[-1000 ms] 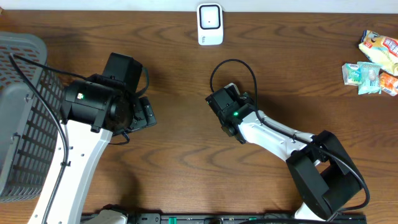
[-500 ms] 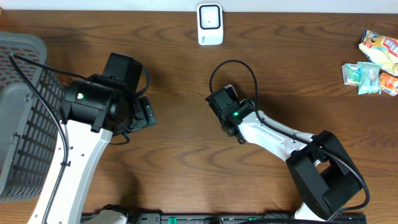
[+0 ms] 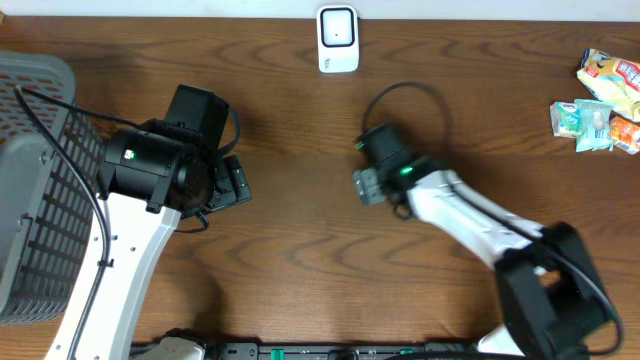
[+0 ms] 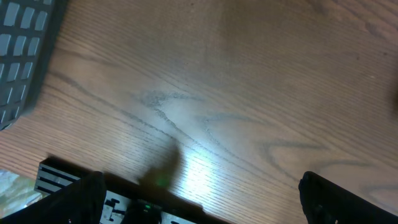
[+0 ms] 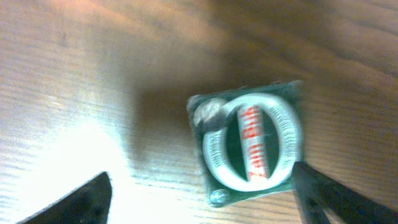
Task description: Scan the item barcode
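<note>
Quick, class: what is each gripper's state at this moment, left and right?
Left gripper: open, holding nothing.
Right gripper: open over the green packet, not gripping it.

Table (image 3: 300, 230): varnished wood, smooth, visible grain, light glare. Basket (image 3: 30, 200): grey matt plastic. Scanner (image 3: 338, 38): white glossy plastic.

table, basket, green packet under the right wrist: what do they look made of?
Table: wood or wood-look laminate, semi-gloss; grain lines run across it and a lamp glare shows on it.
Basket: grey moulded plastic, matte; regular grid of slots.
Packet: probably printed plastic film or foil; flat square with a printed ring, too blurred to be sure.
</note>
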Tool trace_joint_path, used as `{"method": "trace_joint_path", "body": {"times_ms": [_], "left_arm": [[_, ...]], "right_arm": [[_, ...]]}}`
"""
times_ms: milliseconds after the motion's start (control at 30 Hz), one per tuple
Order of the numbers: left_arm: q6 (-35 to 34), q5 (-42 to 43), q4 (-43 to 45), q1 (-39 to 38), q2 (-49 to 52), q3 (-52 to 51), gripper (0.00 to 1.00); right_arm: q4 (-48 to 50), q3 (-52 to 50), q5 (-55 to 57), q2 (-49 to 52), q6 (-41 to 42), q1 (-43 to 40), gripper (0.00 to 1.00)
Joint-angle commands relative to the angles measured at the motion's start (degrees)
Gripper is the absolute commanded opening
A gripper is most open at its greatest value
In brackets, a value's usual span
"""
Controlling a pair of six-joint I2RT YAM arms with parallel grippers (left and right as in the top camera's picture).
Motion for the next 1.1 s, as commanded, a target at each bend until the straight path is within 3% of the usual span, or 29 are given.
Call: {"method": "trace_joint_path", "body": {"times_ms": [0,200,267,400,600,733,867,1067], "left_arm": [[-0.5,-0.2,-0.2,0.2,-0.3,0.3,0.98],[-0.5,-0.2,-0.2,0.2,-0.3,0.3,0.98],[-0.5,-0.2,-0.2,0.2,-0.3,0.3,0.98],[-0.5,-0.2,-0.2,0.2,-0.3,0.3,0.98],[-0.5,-0.2,-0.2,0.2,-0.3,0.3,0.97],[-0.5,-0.2,-0.2,0.2,-0.3,0.3,0.98],[-0.5,-0.2,-0.2,0.2,-0.3,0.3,0.98],[-0.5,-0.2,-0.2,0.2,-0.3,0.3,0.98]], "right_arm": [[0.4,1.7,-14.8,-3.9,2.6,-7.0,0.99],[-0.8,1.6,-43.1,-4.5,2.4,-17.5,0.99],[-2.8,1.6,-45.1,-4.5,2.8,-19.0,0.99],[-3.0,1.4,-40.5,-4.5,7.9,-18.9,0.96],[-9.6,1.4,-19.3,-4.4,39.6,-16.1,0.94],[-10.4,1.4,-8.6,-4.3,52.4,-12.3,0.99],[-8.5,1.4,-3.6,-3.3,59.6,-8.1,0.99],[-1.9,1.4,-2.2,0.7,61.3,-5.8,0.99]]}}
